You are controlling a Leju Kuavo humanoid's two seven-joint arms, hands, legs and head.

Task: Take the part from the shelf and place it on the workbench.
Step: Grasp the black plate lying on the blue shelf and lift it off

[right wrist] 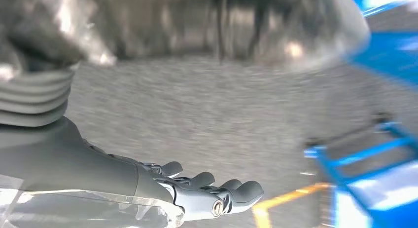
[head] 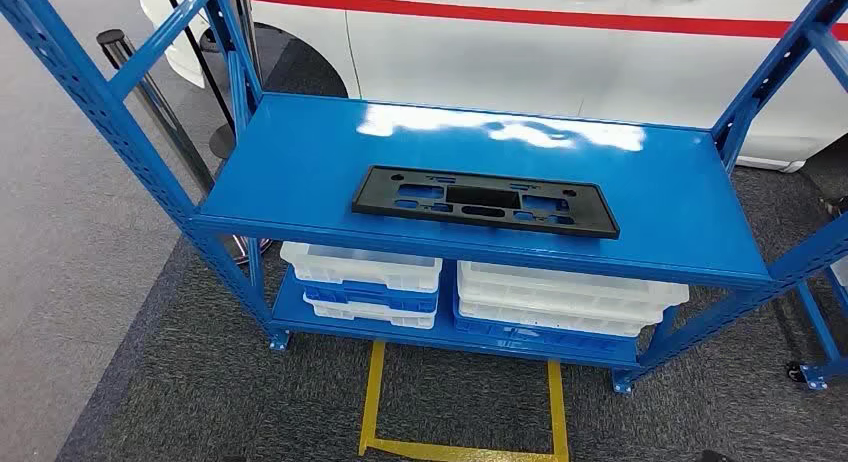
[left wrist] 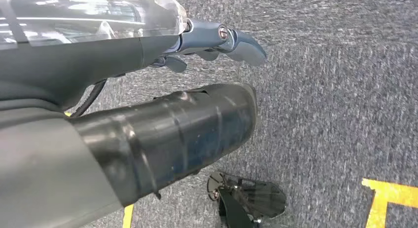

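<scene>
Glossy blue metal shelf (head: 300,172), flat black slotted plastic part (head: 484,200) on top, left hand (left wrist: 207,45) and right hand (right wrist: 197,193) fingers apart, empty

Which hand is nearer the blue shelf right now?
Probably right: the right hand hangs over carpet with the shelf frame close ahead; the left hand hangs over carpet by yellow tape.

part (head: 485,202): 1 | shelf (head: 300,172): 1 | white trays (head: 360,265): 4

We see the left hand (left wrist: 217,43) with grey-blue fingers, silver screws and a black cable; the right hand (right wrist: 197,193) has a ribbed grey cover.
</scene>
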